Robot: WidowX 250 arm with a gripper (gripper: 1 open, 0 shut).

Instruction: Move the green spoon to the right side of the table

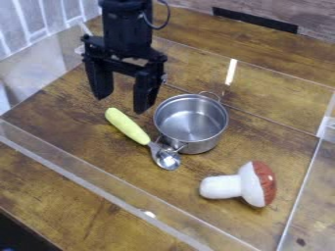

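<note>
The green spoon (139, 134) lies flat on the table (78, 186), its yellow-green handle pointing up-left and its silver bowl tucked against the front of the steel pot. My gripper (120, 95) hangs open just above and behind the handle's far end, its two black fingers (97, 82) spread wide with nothing between them. It does not touch the spoon.
A round steel pot (191, 123) stands right of the spoon, touching its bowl. A toy mushroom (244, 183) with a red cap lies on its side at the front right. Low clear plastic walls (304, 201) edge the tabletop.
</note>
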